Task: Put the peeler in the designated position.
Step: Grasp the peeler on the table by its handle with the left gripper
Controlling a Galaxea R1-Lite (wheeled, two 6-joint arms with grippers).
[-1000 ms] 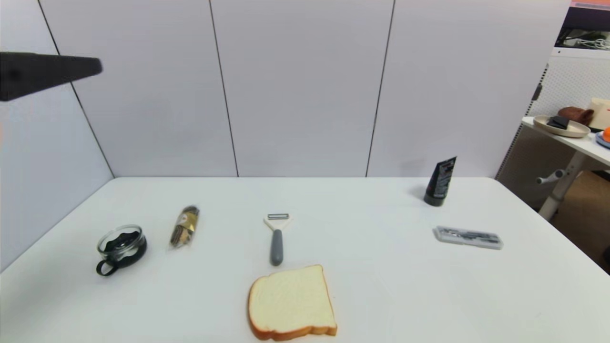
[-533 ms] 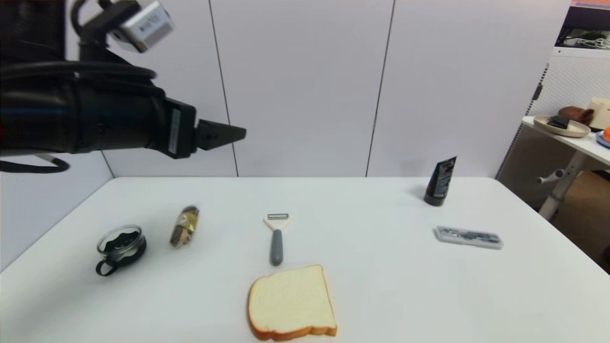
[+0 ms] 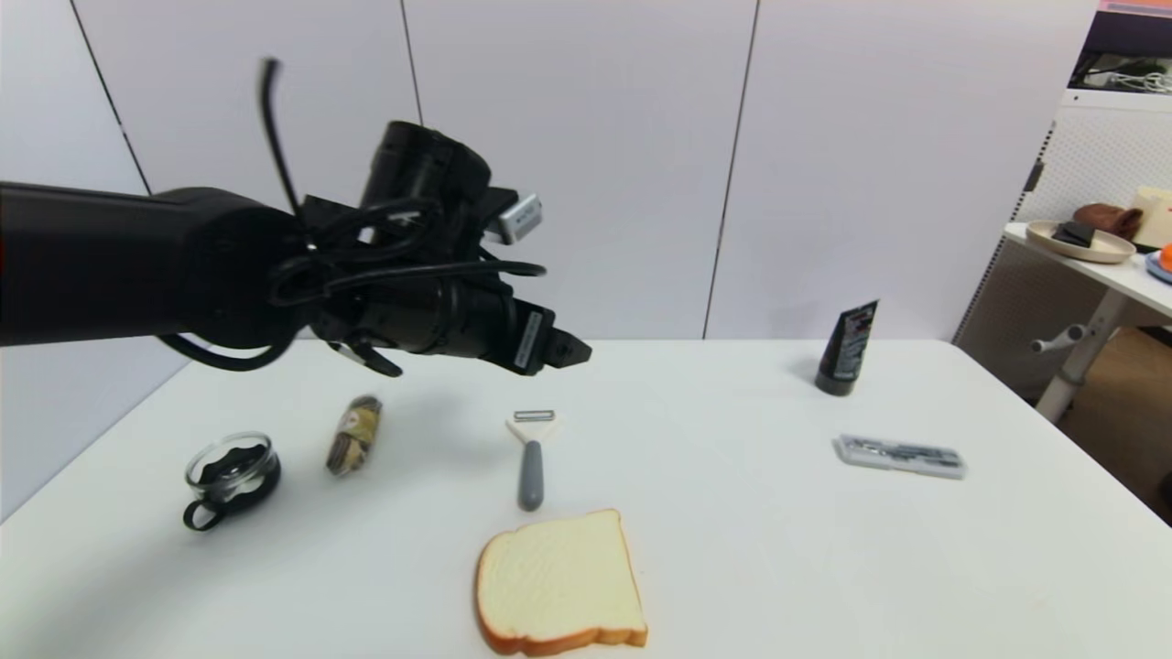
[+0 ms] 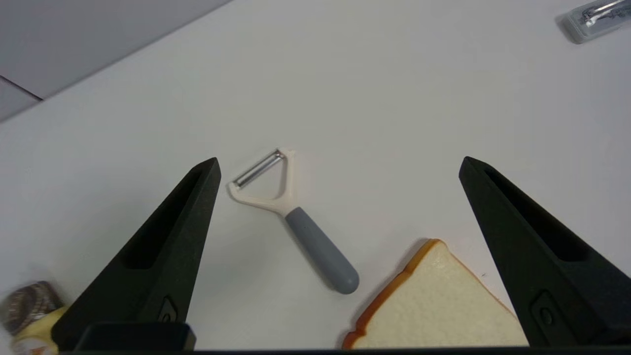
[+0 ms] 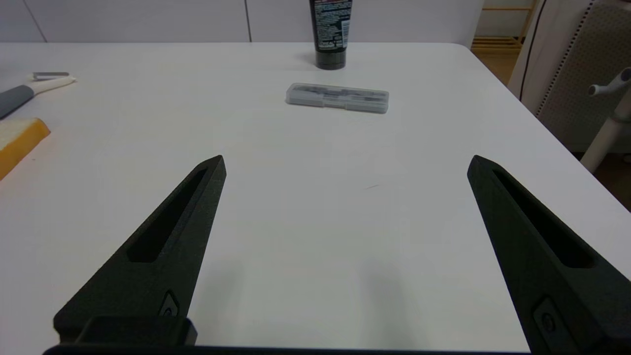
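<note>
The white tabletop runs back to a wall of pale grey panels, and off to the right stands a second white side table carrying a shallow dish. On the tabletop lies the small Y-shaped peeler with a grey handle and cream forked head, flat, its blade end toward the wall and its handle end just short of the slice of white bread with a tan crust, not touching it. To the left lie a small brown-and-gold wrapped packet and a clear glass cup with a black handle. On the right a black squeeze tube stands upright on its cap near the far edge, and a flat clear rectangular case lies in front of it.

The left hand hangs in the air above the tabletop, short of the peeler's blade end and clear of it, its fingers spread wide and holding nothing. The right hand sits low over the near right part of the tabletop, likewise spread and empty.

Compared with half a second ago, the left arm has swung farther in from the left and dropped lower, its tip now closer to the peeler. The peeler, bread and other things lie where they did.
</note>
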